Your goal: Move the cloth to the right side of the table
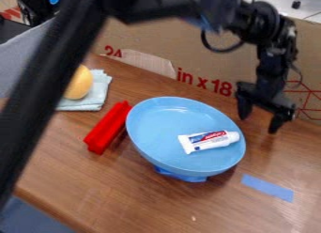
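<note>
Claw [260, 119] open, beyond plate [150, 133]

My own arm [75, 49] sweeps across the left as a dark blur, hiding part of the cloth [78, 93] and the yellow thing [81, 82] on it. The cardboard box [189, 58] is partly covered too, its red print broken off. The worktop [288, 152] runs off the right and bottom edges.

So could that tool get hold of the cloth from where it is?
Probably not straight away: the open tool is right of the plate, and a yellow egg-like thing sits on the cloth.
</note>
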### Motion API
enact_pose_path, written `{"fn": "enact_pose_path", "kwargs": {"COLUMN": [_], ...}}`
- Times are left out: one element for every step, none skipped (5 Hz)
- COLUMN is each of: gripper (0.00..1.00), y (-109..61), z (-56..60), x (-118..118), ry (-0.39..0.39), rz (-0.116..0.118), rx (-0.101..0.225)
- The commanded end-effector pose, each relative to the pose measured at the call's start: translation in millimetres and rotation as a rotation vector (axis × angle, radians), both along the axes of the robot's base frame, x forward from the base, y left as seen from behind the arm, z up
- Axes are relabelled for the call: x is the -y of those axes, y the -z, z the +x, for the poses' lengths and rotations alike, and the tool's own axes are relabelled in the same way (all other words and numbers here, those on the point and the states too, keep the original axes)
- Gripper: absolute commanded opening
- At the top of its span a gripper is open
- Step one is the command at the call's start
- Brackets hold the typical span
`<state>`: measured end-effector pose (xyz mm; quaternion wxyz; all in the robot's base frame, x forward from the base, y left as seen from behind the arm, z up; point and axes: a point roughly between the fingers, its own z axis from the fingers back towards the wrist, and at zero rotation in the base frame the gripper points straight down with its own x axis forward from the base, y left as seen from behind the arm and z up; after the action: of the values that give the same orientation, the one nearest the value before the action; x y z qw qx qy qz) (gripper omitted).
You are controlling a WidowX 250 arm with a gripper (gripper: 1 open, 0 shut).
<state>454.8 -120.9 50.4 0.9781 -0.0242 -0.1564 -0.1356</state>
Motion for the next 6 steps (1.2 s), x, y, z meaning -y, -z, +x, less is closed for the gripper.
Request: {"fn": "enact_pose_path", "kwargs": {"gripper": [1.0, 1.0, 1.0, 1.0, 1.0, 1.0], "y": [-75.9, -74.2, -75.8, -67.7, -57.9, -54.4], "z": [-2.2, -12.7, -28.1, -30.5, -27.3, -44.9], "x": [-17, -42, -48, -67, -76, -88], "ry": [-0.042, -0.053, -0.116, -0.18, -0.217, -0.228], "rz": [-0.045, -0.04, 0.015, 0.003, -0.007, -0.013], "rx": [0.157, 0.12, 0.061, 0.066, 0.03, 0.01]}}
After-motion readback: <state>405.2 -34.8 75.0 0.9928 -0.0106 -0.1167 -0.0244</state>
